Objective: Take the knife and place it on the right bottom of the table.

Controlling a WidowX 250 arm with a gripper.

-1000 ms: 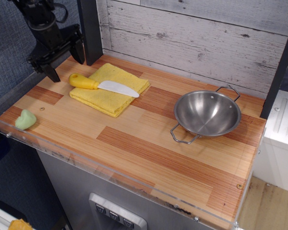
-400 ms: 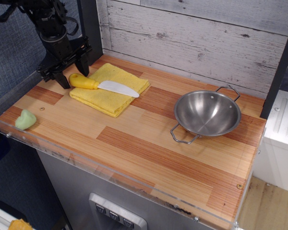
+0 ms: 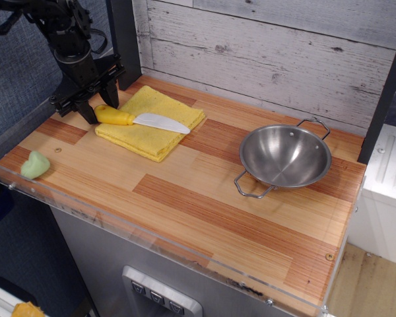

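- Since the earlier frames the gripper [image 3: 99, 100] has been lowered from above the far left corner of the table [image 3: 204, 198] down to the butt of the knife [image 3: 141, 119], while the knife itself has been left where it lay.
- The black fingers [image 3: 87, 112] are seen one on each side of the knife's yellow handle end; the handle is clamped between them.
- The knife is laid flat across the yellow cloth [image 3: 150, 123], handle toward the gripper, white blade pointing away from it.
- The part of the cloth under the knife is hidden.
- A steel bowl [image 3: 285, 156] is placed well apart from the knife, on the blade side.
- A pale green lump [image 3: 35, 164] is set near the table's front edge, on the handle side of the knife; its kind cannot be told.
- The arm above the gripper is cut off by the frame's top edge.
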